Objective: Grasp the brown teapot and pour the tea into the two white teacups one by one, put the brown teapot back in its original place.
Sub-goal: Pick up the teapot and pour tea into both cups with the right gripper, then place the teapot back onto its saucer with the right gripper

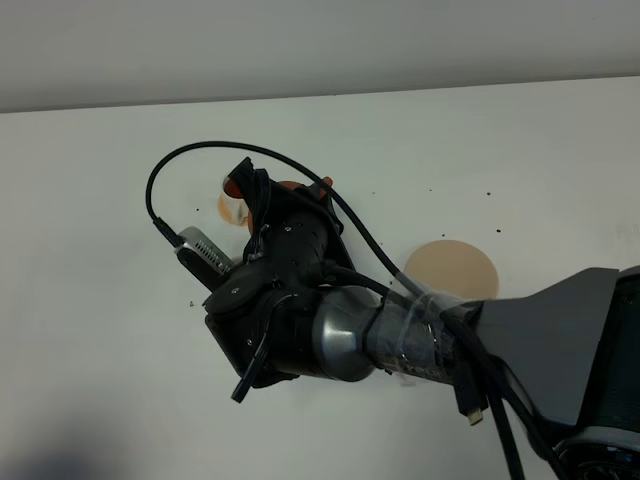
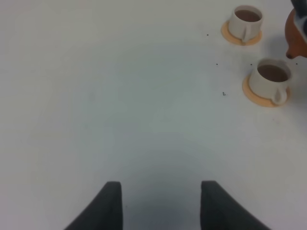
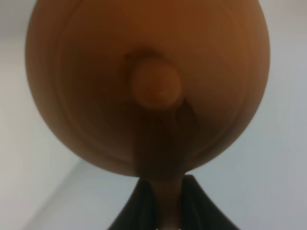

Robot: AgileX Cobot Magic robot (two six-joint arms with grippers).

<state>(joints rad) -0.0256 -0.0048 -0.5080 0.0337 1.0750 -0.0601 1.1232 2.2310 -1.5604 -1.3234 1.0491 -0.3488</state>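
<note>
The brown teapot (image 3: 144,86) fills the right wrist view, lid knob toward the camera. My right gripper (image 3: 165,194) is shut on its loop handle. In the left wrist view the teapot (image 2: 296,33) hangs at the frame edge, its spout just above and beside the nearer of the two white teacups (image 2: 271,79). The farther teacup (image 2: 246,20) stands behind it. Both cups hold dark tea. From above, my right arm (image 1: 330,330) hides most of the teapot (image 1: 290,188) and the cups. The pale beige coaster (image 1: 452,270) lies bare. My left gripper (image 2: 160,196) hovers open over bare table.
Each cup sits on a small orange disc (image 2: 259,98) (image 2: 229,36). A black cable (image 1: 190,155) loops out from the right wrist over the white table (image 1: 100,250). A few dark specks dot the table near the cups. The left arm is outside the high view.
</note>
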